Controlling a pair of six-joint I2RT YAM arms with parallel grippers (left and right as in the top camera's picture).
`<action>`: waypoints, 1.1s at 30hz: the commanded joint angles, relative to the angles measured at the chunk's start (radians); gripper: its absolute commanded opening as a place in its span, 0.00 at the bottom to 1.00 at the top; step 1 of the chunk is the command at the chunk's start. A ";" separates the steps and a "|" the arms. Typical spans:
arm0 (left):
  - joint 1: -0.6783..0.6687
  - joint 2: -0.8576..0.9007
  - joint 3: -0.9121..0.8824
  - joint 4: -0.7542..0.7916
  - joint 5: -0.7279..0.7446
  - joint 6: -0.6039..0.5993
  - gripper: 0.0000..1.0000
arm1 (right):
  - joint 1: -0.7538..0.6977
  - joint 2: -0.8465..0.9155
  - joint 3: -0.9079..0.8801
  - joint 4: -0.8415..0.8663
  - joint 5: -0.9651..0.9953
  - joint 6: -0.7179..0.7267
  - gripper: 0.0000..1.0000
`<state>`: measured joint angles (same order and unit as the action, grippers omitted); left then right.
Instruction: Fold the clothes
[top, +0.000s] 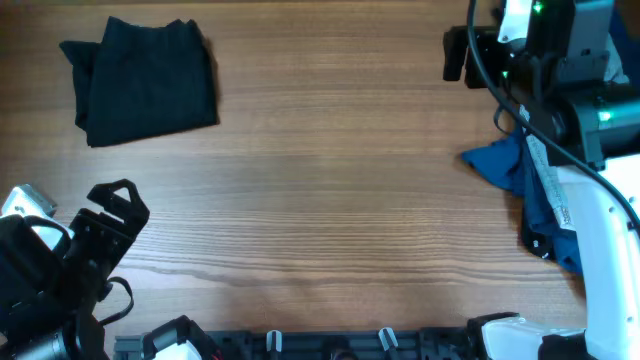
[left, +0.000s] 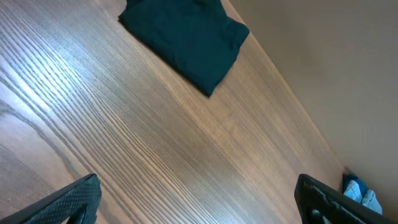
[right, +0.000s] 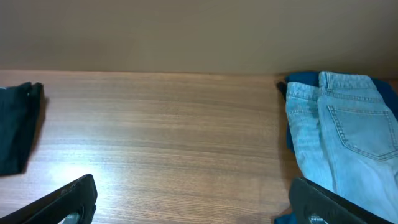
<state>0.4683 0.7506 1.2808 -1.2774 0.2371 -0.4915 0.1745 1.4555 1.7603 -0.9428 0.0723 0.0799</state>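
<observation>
A dark folded garment (top: 145, 80) lies at the far left of the wooden table; it also shows in the left wrist view (left: 186, 40) and at the left edge of the right wrist view (right: 18, 124). A pile of blue clothes (top: 515, 165) lies at the right edge, partly hidden by the right arm. In the right wrist view, light blue jeans (right: 342, 130) lie on top of a darker blue garment (right: 297, 78). My left gripper (top: 118, 200) (left: 199, 202) is open and empty near the front left. My right gripper (top: 458, 55) (right: 193, 199) is open and empty at the far right, beside the pile.
The table's far edge meets a plain beige wall (right: 186, 31). The right arm's white body (top: 600, 240) and cables cover part of the blue pile. A black rail (top: 330, 345) runs along the table's front edge.
</observation>
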 joint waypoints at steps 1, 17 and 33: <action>-0.002 -0.003 -0.004 0.001 -0.002 0.013 1.00 | 0.005 0.028 -0.001 0.000 0.017 -0.013 1.00; -0.148 -0.330 -0.505 0.783 -0.008 0.044 1.00 | 0.005 0.035 -0.001 0.000 0.018 -0.013 1.00; -0.336 -0.733 -1.233 1.238 -0.035 0.193 1.00 | 0.005 0.035 -0.001 0.000 0.017 -0.013 1.00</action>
<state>0.1474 0.0566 0.1032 -0.0444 0.2104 -0.3187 0.1745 1.4811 1.7603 -0.9432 0.0727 0.0799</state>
